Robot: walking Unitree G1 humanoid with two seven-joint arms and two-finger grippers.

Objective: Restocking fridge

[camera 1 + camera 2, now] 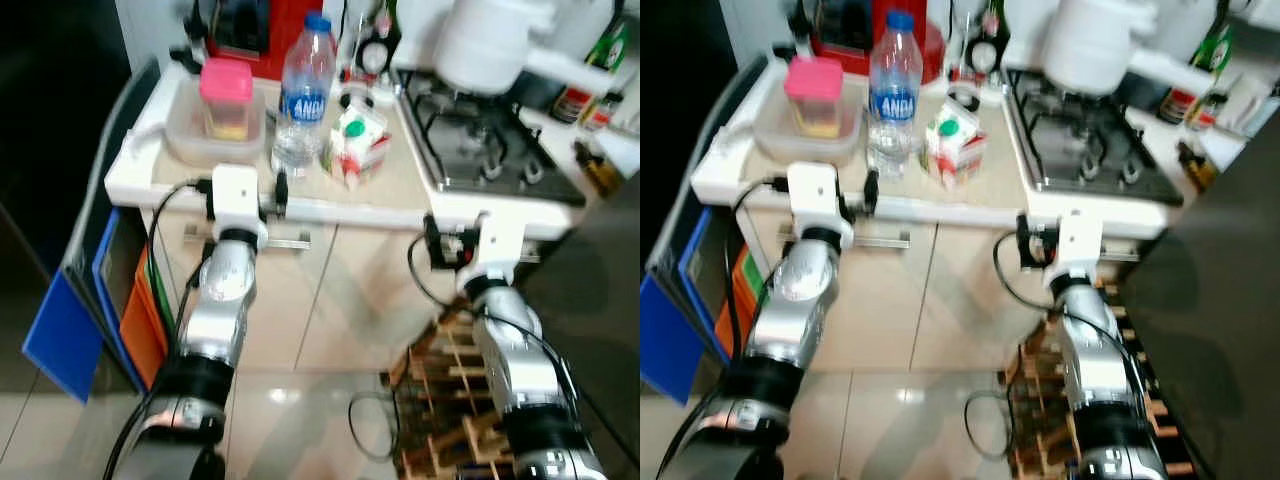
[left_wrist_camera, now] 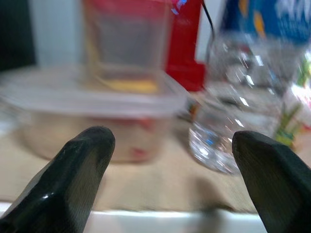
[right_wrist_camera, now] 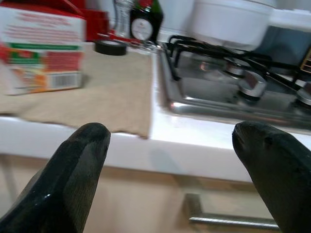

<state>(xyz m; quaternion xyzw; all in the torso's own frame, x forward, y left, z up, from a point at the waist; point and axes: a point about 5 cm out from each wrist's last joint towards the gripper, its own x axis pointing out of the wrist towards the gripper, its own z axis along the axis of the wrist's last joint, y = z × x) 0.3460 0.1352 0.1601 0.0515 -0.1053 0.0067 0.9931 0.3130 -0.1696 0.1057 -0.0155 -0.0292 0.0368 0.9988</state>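
A white-edged counter (image 1: 330, 212) with a beige top is seen from above and in front, and everything else is placed against it. Below its front edge, pale cabinet doors (image 1: 330, 300) with a metal handle are seen, and below those a glossy tiled floor (image 1: 290, 400). A blue panel (image 1: 62, 325) and an orange one are leaned at the counter's left end; a wooden rack (image 1: 450, 400) stands on the floor under its right part. The right part of the counter is taken up by a steel gas hob (image 1: 480, 150), on which a large white pot (image 1: 485, 45) is set at the back.

On the left part of the counter a clear lidded container (image 1: 200, 135) is placed near the left edge, with a pink-lidded tub (image 1: 227, 95) on top of it. Just right of the container, a water bottle (image 1: 305, 95) with a blue label stands upright, close to the front edge. Right of the bottle, close beside it, a small carton (image 1: 357, 145) with a green cap stands clear of the hob's left rim. A strip of bare beige top is left open between the carton and the front edge.

The left gripper (image 2: 172, 150) is held at the counter's front edge, fingers spread wide and holding nothing, facing the gap between container and bottle. The right gripper (image 3: 170, 145) is held just short of the front edge where the beige top meets the hob, likewise spread wide and unloaded.
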